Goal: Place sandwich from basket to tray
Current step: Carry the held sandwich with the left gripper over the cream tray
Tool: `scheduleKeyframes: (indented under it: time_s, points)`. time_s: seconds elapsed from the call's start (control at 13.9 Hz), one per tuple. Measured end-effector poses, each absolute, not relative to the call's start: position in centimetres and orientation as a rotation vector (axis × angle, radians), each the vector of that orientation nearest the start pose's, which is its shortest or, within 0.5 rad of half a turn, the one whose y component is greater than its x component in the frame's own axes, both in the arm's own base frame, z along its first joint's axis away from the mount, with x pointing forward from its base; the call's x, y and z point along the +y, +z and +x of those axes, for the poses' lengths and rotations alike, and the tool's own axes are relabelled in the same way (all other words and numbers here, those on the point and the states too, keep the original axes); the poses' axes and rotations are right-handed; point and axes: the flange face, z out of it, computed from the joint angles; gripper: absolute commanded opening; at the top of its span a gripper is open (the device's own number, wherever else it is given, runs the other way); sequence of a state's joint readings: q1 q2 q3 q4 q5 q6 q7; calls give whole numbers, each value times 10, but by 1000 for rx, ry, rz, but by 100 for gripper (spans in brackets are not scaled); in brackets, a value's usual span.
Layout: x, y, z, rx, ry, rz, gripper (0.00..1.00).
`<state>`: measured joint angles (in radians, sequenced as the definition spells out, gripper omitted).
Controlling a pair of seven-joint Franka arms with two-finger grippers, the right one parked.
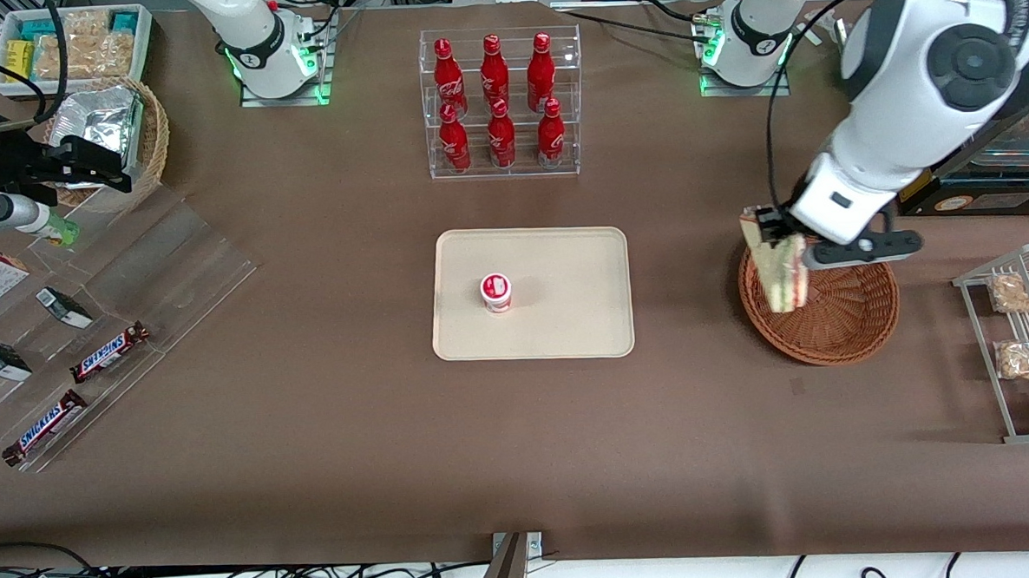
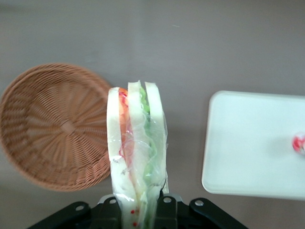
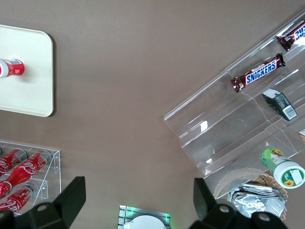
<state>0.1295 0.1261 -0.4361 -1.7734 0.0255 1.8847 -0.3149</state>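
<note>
My left gripper (image 1: 768, 233) is shut on the sandwich (image 1: 780, 270), a wrapped wedge with pale bread and green and red filling. It hangs lifted above the rim of the reddish-brown wicker basket (image 1: 839, 327), on the rim's tray side. In the left wrist view the sandwich (image 2: 136, 143) stands out from between the black fingers of the gripper (image 2: 138, 206), with the empty basket (image 2: 52, 129) to one side and the cream tray (image 2: 248, 143) to the other. The tray (image 1: 568, 321) lies flat mid-table, toward the parked arm from the basket.
A small red-and-white cup (image 1: 496, 291) stands on the tray. A clear rack of red bottles (image 1: 499, 98) is farther from the camera than the tray. A wire rack with bagged snacks (image 1: 1025, 336) sits beside the basket at the working arm's end. Snickers bars (image 1: 109, 352) lie at the parked arm's end.
</note>
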Motion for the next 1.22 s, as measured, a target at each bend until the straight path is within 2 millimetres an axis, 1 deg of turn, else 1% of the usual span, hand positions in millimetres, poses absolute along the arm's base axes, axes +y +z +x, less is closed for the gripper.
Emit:
scheduleKeyframes:
  time_s: [0.14, 0.29, 0.43, 0.58, 0.79, 1.08, 1.22]
  points:
    - [-202, 487, 564, 195, 24, -3175, 0]
    - [-240, 484, 557, 324, 31, -3189, 0]
    - [-276, 475, 551, 368, 45, -3213, 0]
    - [-303, 457, 550, 345, 39, -3242, 0]
    - [-332, 418, 548, 309, 37, -3202, 0]
    - [-375, 352, 538, 249, 5, -3144, 0]
    - [-393, 321, 532, 234, -17, -3120, 0]
